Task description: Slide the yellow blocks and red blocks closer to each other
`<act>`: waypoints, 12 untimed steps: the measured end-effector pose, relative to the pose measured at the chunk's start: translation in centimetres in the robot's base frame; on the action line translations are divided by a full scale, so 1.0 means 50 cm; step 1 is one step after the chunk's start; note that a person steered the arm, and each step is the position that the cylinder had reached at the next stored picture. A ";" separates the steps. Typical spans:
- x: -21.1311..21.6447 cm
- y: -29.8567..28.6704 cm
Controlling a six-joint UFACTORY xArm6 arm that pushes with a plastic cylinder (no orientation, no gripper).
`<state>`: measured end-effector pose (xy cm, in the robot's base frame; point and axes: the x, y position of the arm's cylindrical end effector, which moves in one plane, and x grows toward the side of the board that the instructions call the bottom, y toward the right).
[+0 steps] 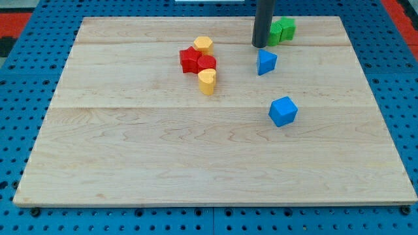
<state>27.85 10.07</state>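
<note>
Worktop: pale wood board.
Red star block, red round block: touching, view's upper middle.
Yellow hexagon block: touching reds above.
Yellow heart block: touching reds below.
Cluster tight; task judged near complete.
My tip: clear of cluster, view's right, between green blocks and blue triangular block.
Blue cube: apart, lower right.
Pincer: none fitted; state cannot be told.

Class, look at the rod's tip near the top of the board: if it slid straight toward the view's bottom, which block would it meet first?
Probably the upper blue block, which lies just below and slightly right of my tip. Depth is hard to judge, so it may only clip its left edge.
</note>
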 end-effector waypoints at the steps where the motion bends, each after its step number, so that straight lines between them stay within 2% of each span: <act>1: 0.000 0.000; 2: 0.023 0.001; 4: 0.014 -0.274; 7: 0.024 -0.310; 10: 0.090 -0.466; 11: 0.040 -0.519; 12: 0.042 -0.586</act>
<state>29.96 -19.20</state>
